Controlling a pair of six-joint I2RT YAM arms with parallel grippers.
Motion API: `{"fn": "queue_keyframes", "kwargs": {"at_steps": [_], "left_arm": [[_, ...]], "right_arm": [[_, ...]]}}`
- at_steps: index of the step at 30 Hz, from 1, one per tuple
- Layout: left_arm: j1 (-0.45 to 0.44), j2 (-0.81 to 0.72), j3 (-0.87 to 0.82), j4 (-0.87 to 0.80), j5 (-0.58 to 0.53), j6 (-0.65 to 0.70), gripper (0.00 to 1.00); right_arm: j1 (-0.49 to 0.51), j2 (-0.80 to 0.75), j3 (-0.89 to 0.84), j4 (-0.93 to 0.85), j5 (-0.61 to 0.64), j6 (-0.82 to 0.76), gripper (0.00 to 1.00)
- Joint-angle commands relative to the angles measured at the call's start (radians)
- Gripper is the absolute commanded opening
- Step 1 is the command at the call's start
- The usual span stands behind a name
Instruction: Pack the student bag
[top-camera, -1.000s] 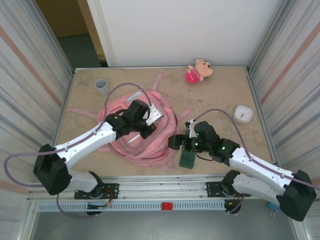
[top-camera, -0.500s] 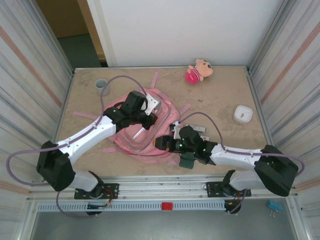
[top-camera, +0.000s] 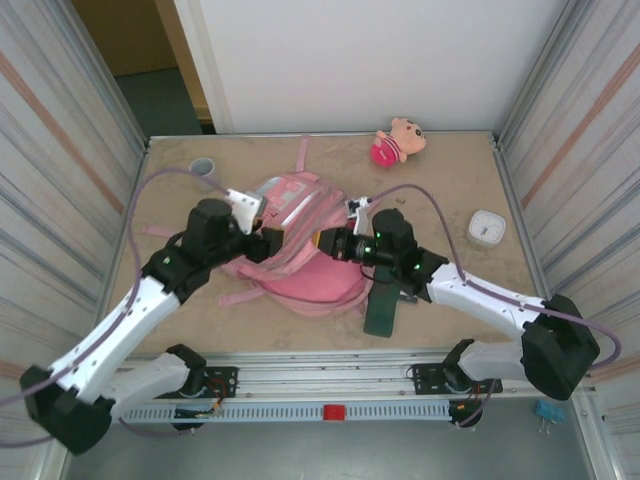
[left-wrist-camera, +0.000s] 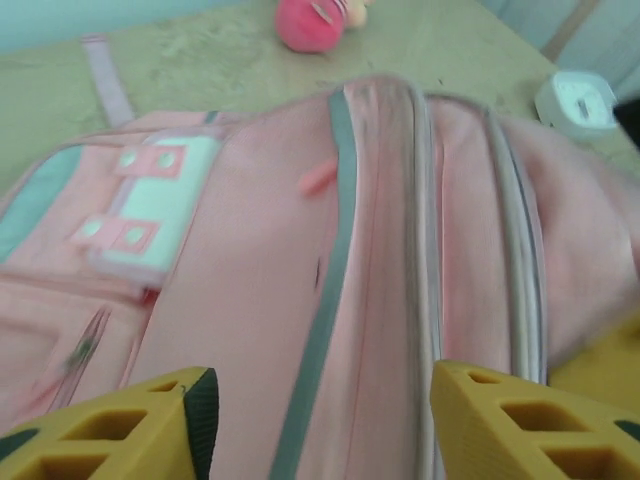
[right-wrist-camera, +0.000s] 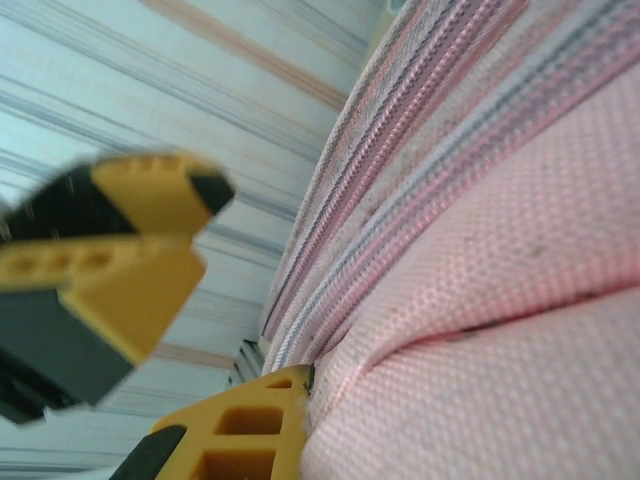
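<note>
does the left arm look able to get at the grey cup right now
Probably yes: the left gripper is open by the student bag, and the grey cup stands apart on bare table, nothing between.

The bag (top-camera: 300, 285) lies at the middle of the table (top-camera: 450, 180), with a doll (top-camera: 398, 141) at its 1 o'clock near the back edge, a cup (top-camera: 204, 171) at its 10 o'clock and a box (top-camera: 487, 228) well apart at its 3 o'clock. A flat case (top-camera: 380, 308) lies just beside the bag at its 4 o'clock, under the right arm. The left gripper (top-camera: 265, 243) comes onto the bag from 9 o'clock and the right gripper (top-camera: 322, 243) from 3 o'clock, facing each other over its middle.
</note>
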Motion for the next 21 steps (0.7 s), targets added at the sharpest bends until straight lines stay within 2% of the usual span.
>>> {"fn": "queue_keyframes", "kwargs": {"at_steps": [1,5,10,16,21], "left_arm": [[0.007,-0.121,-0.11,-0.011,-0.127,-0.081,0.61],[0.011,-0.253,-0.256,0.023,-0.192,-0.156,0.6],[0.011,-0.342,-0.44,0.135,-0.185,-0.221,0.59],[0.011,-0.313,-0.596,0.324,-0.155,-0.162,0.61],[0.01,-0.196,-0.653,0.506,-0.105,-0.062,0.63]], "right_arm": [[-0.061,-0.002,0.114,-0.019,-0.097,-0.05,0.04],[-0.097,0.027,0.228,-0.096,-0.133,-0.064,0.04],[-0.124,0.063,0.329,-0.146,-0.155,-0.064,0.03],[-0.126,0.101,0.409,-0.176,-0.193,-0.06,0.03],[-0.124,0.103,0.435,-0.185,-0.202,-0.057,0.03]]}}
